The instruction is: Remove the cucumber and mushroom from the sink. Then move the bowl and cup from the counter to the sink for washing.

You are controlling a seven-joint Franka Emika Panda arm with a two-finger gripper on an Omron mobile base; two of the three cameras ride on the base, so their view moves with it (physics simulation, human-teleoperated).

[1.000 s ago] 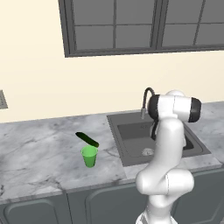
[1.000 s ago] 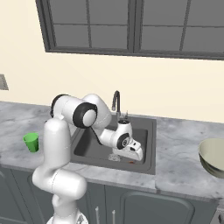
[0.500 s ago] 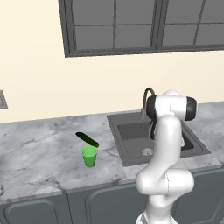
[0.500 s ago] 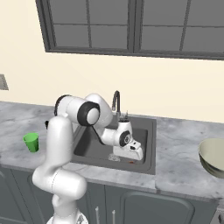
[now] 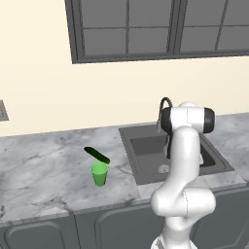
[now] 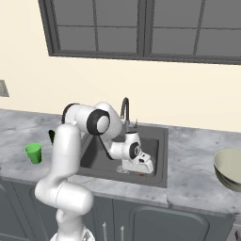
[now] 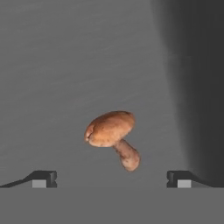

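Reaching: your arm bends down into the sink (image 6: 160, 136), with the gripper (image 6: 141, 170) low over the basin floor near the front wall.
Claw: you have it released, jaws spread wide; in the hand view the two fingertips (image 7: 43, 178) stand far apart with nothing between them.
Mushroom (image 7: 113, 135): you see it lying on its side on the dark sink floor (image 7: 87, 65), in line with the gap between the tips and just beyond them, untouched.
Cucumber (image 5: 97, 154): it lies on the counter (image 5: 44, 165) left of the sink, just behind the cup.
Cup (image 5: 99, 173): upright on the counter, near its front edge.
Bowl (image 6: 229, 169): on the counter right of the sink, well apart from your arm.
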